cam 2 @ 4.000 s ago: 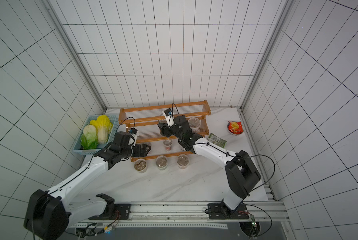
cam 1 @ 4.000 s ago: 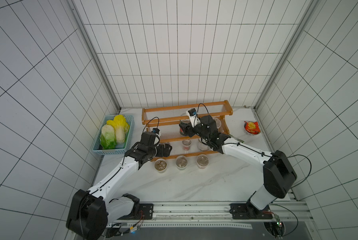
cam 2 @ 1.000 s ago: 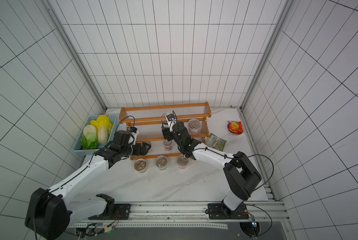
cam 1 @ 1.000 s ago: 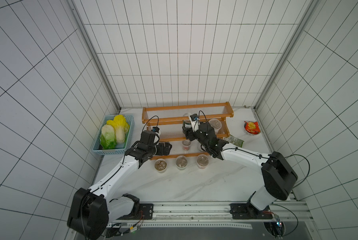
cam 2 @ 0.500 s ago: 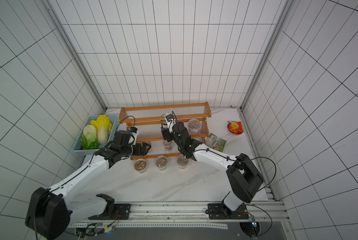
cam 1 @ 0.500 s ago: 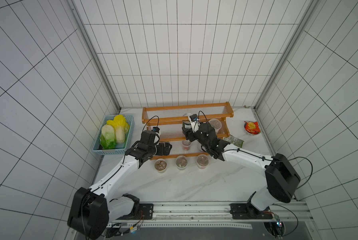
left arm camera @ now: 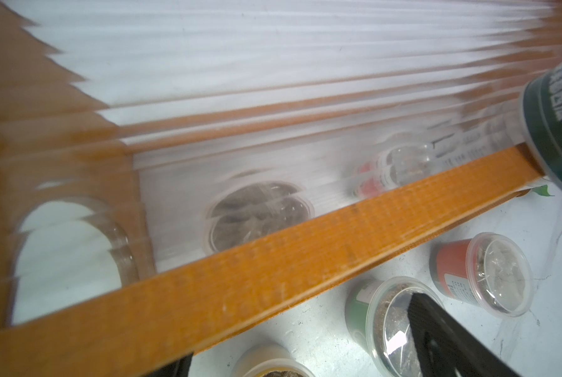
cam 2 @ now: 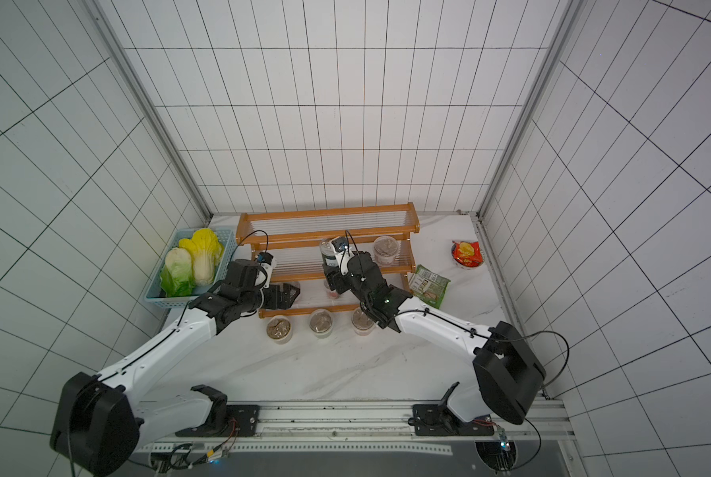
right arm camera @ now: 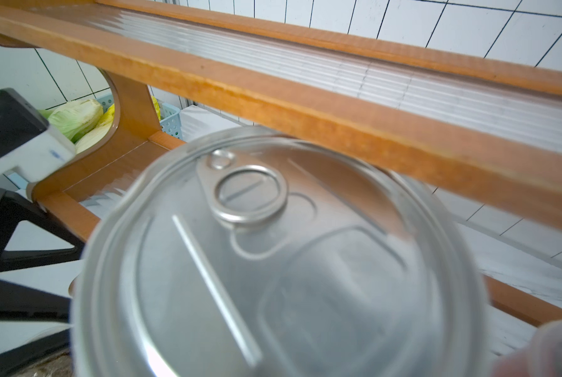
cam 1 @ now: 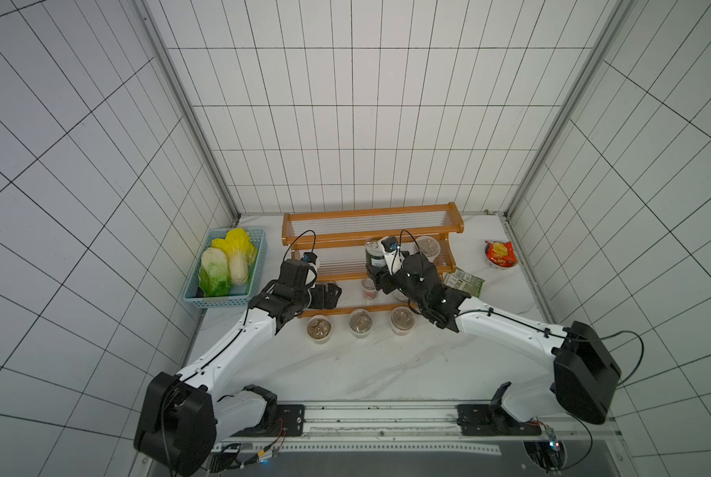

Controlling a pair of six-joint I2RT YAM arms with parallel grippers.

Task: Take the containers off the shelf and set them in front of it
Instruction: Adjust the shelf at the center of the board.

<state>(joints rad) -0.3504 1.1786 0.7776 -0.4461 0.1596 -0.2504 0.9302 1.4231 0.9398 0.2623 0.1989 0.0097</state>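
My right jaws (cam 1: pixel 375 270) look closed around the dark green tin can (cam 1: pixel 372 252), low on its body. The fingertips are hidden behind it, so I judge that from how the can fills the right wrist view. My left jaws (cam 1: pixel 331 295) are spread wide and empty, hanging by the front edge of the lowest tier of the shelf (cam 1: pixel 370 236).

The can is at the middle tier, its lid close under the top tier's front rail. In front of the rack, three cups (cam 1: pixel 360 322) stand in a row on the surface (cam 1: pixel 345 371). On the rack I see a lidded cup (cam 1: pixel 426 247) beside the can, a red-labelled cup (cam 1: pixel 369 288) on the lowest tier, and a clear-lidded cup with grey-brown contents, seen through the rods.

The risks, as I read them:
- If I lift too steeply, the lid catches that upper rail.
- If I drag low, the base clips the middle tier's front rail and the smooth metal twists in my grip.
- Coming down, the can or my forearm could knock the row of cups or the red-labelled one beneath.
- My open left finger (left arm camera: pixel 436 326) hovers over the green-labelled cup (left arm camera: pixel 371 313), so a careless dip would tip it.
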